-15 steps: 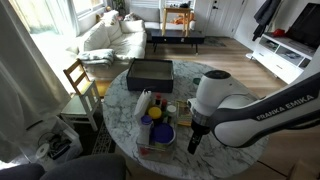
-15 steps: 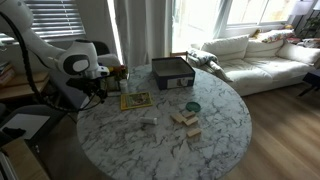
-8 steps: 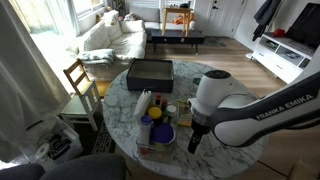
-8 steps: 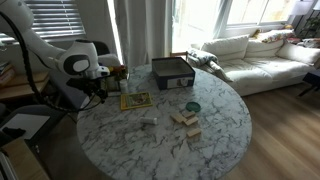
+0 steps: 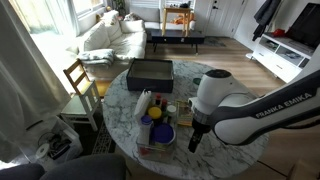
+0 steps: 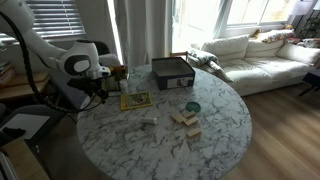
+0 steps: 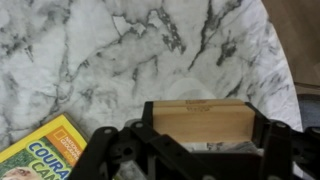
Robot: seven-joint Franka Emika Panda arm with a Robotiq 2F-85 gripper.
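The gripper (image 7: 206,138) had its jaws spread wide, and a block (image 7: 200,120) of pale wood filled the whole gap between them, so it looked clamped rather than loose. Below the gripper lay the table (image 7: 120,50), its rim close off to one side, and a yellow book (image 7: 40,155) just beside one finger. With so broad a piece pinched only at its ends, I judged it could twist or slip out. A fall there might bounce it over the rim or leave it tilted on the book's corner.
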